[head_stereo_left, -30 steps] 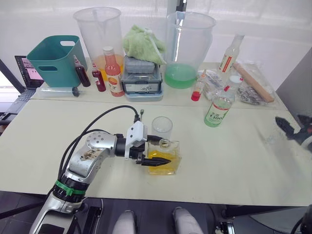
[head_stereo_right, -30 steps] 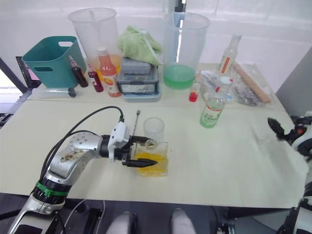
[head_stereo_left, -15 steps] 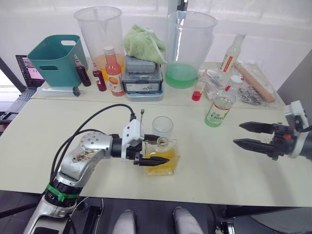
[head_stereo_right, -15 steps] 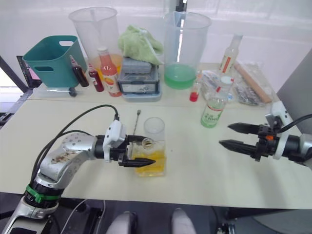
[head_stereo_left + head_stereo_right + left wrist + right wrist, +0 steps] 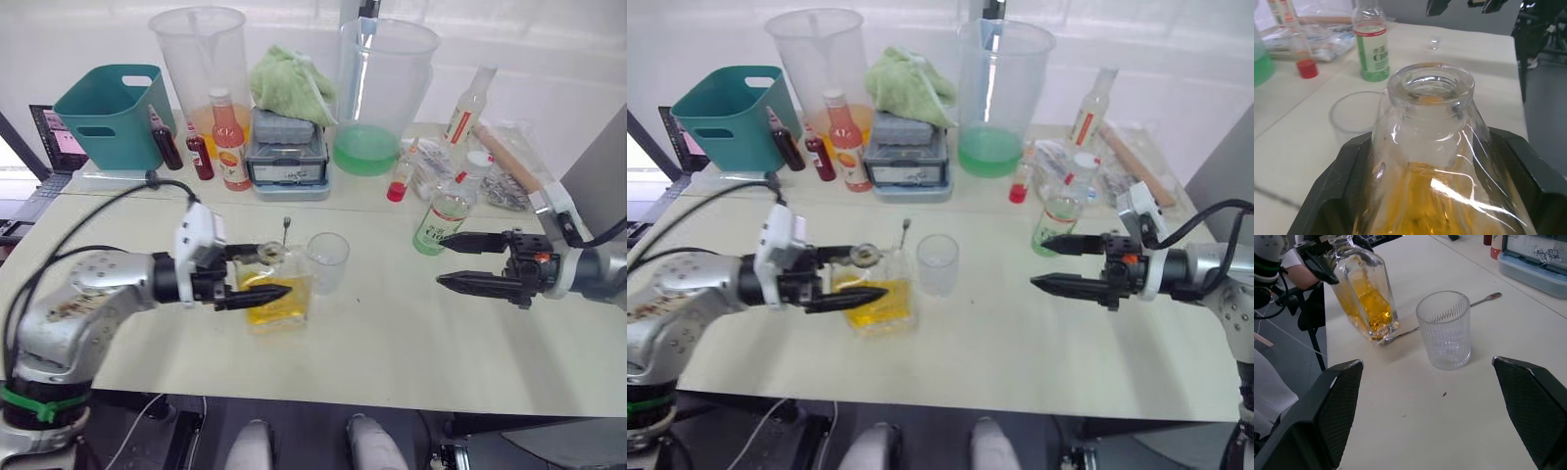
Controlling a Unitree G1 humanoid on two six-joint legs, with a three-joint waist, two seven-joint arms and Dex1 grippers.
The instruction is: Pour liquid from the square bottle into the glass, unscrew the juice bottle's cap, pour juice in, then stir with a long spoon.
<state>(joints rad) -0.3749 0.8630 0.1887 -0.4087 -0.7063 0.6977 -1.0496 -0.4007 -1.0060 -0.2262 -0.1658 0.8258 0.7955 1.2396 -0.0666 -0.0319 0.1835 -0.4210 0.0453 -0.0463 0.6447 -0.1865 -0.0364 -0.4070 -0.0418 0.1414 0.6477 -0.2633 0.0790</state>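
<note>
Step in hand: first pour; left gripper (image 5: 257, 274) clamped on square bottle (image 5: 269, 294), apparently lifted off desk (image 5: 392, 343), tilted, beside glass (image 5: 327, 262); right gripper (image 5: 456, 261) wide open, empty, near juice bottle (image 5: 446, 211); next: bring neck over glass rim, tilt further.

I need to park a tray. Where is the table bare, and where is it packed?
Bare: the near strip of the table between the glass and the right gripper, and the front edge below them. Crowded: the back row around the juice bottle, and where the left gripper holds the square bottle.
</note>
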